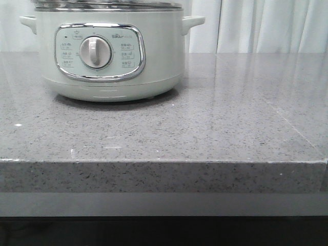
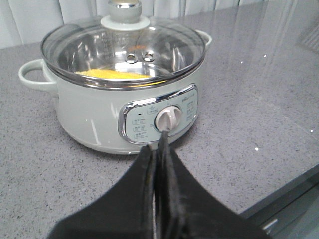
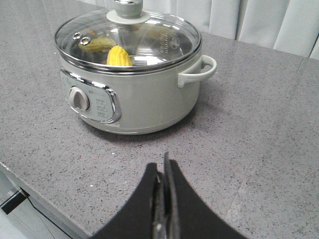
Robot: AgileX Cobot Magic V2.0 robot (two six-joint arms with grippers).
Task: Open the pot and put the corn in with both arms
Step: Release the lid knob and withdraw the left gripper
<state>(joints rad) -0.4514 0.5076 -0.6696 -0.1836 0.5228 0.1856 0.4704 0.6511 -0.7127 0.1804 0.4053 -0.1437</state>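
Both grippers, left gripper (image 2: 160, 149) and right gripper (image 3: 163, 172), have jaws together; corn (image 3: 118, 56) sits inside pot (image 1: 110, 56), glass lid (image 2: 124, 47) looks slippery, probably grab its knob (image 2: 124, 10).

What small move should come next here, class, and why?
Probably none beyond keeping both arms parked: the corn already lies inside the pot under its glass lid, and both the left tool and right tool are shut, empty, clear of it.

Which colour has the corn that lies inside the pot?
Bright yellow; the corn shows best in the right wrist view, under the glass lid.
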